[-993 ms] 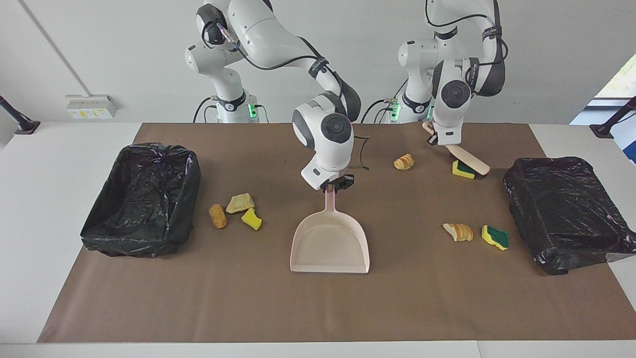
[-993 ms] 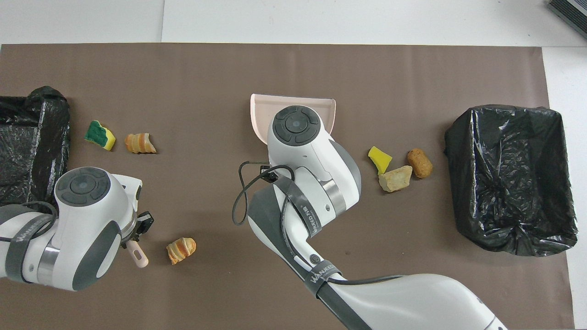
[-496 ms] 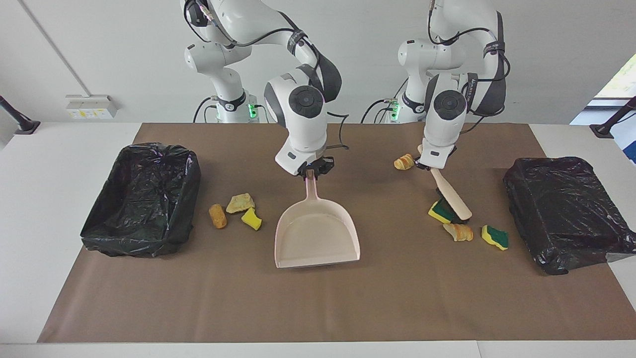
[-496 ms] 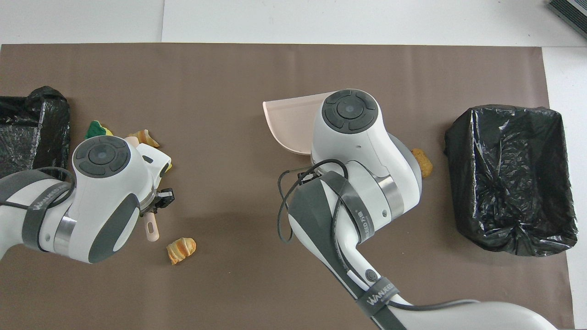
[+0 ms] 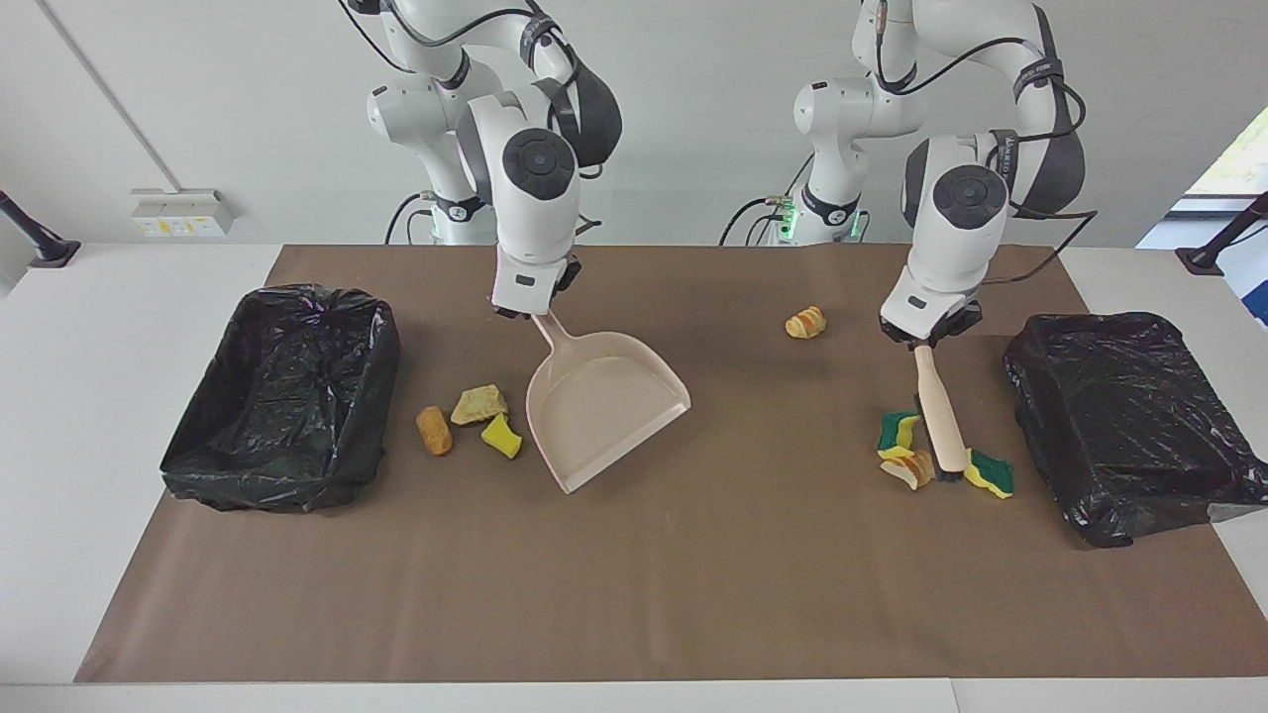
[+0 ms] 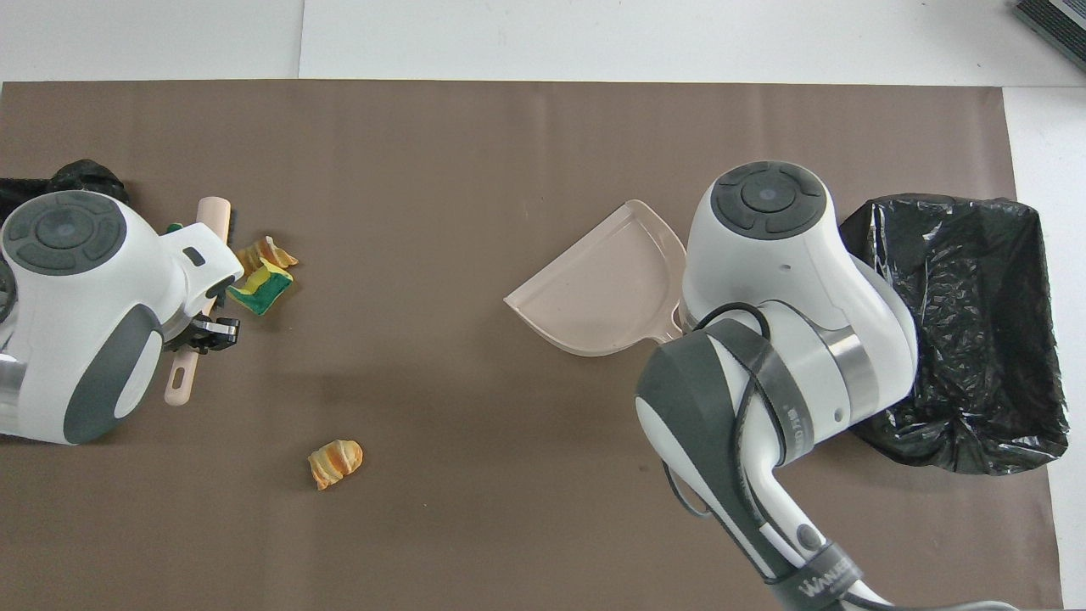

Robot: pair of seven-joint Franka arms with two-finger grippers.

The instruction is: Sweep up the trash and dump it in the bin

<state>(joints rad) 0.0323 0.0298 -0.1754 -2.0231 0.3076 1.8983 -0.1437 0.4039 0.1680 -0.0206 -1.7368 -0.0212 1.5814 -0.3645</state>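
Seven scraps of trash lie on the brown mat in three groups: a green-and-yellow sponge chunk point(image 5: 897, 433), a bread-like piece point(image 5: 909, 469) and another sponge chunk point(image 5: 990, 472) crowd the brush head near the bin point(image 5: 1129, 426) at the left arm's end; a brown nugget point(image 5: 433, 430), a beige lump point(image 5: 479, 404) and a yellow chunk point(image 5: 503, 436) sit just beside the pink dustpan point(image 5: 604, 406); one bread piece point(image 5: 805, 322) lies alone nearer the robots. The left gripper point(image 5: 929, 335) is clamped on the brush point(image 5: 937, 411) handle, bristles down among its cluster. The right gripper point(image 5: 525, 309) pinches the dustpan's handle, pan tilted with its mouth turned away from the nearby trio. To sweep well, I'd say, the pan's lip should lie flat on the mat facing a pile, and the brush should drag low and slow so nothing skips past. The second bin point(image 5: 282, 391) sits at the right arm's end.
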